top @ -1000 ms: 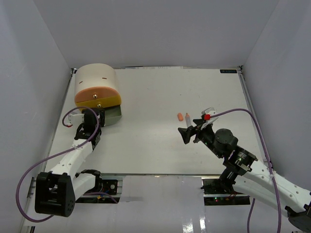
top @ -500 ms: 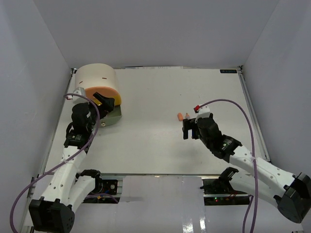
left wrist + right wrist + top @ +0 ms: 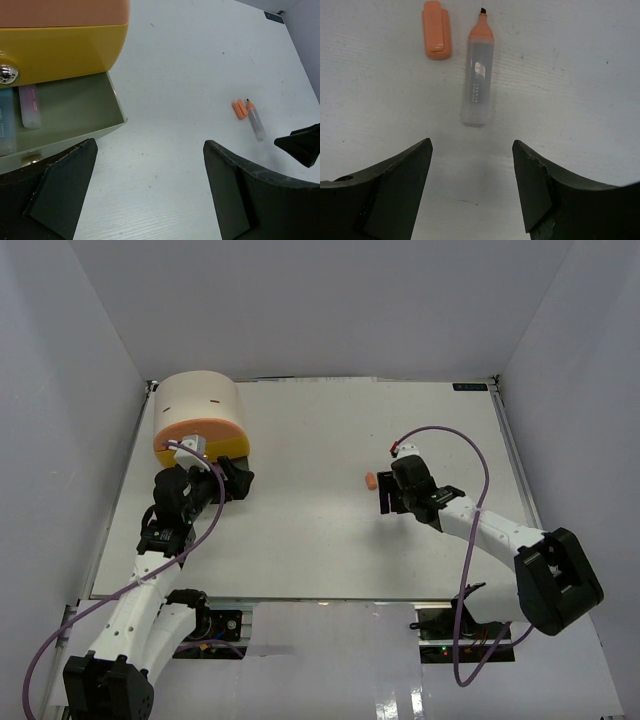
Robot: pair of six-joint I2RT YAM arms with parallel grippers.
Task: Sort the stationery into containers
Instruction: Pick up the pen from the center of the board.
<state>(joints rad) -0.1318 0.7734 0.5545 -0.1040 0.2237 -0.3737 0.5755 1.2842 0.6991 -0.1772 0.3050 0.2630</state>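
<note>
An uncapped orange-tipped marker (image 3: 479, 82) with a clear barrel lies on the white table, its orange cap (image 3: 436, 30) beside it on the left. My right gripper (image 3: 471, 144) hangs open just short of the marker's blunt end, with nothing between its fingers. The beige cabinet (image 3: 195, 405) stands at the far left with the peach drawer (image 3: 60, 12) and yellow drawer (image 3: 65, 52) shut. Its grey-green drawer (image 3: 75, 107) is pulled out and holds a pink piece (image 3: 29, 106) and a blue one (image 3: 6, 125). My left gripper (image 3: 150, 145) is open and empty over bare table, right of that drawer.
White walls close in the table (image 3: 300, 540) on three sides. The orange cap (image 3: 371, 480) lies just left of my right gripper (image 3: 385, 498). A round metal knob (image 3: 7, 74) sticks out of the yellow drawer front.
My left gripper opened, left the grey-green drawer and swung right. My right arm reached forward over the marker, and its jaws have narrowed a little.
</note>
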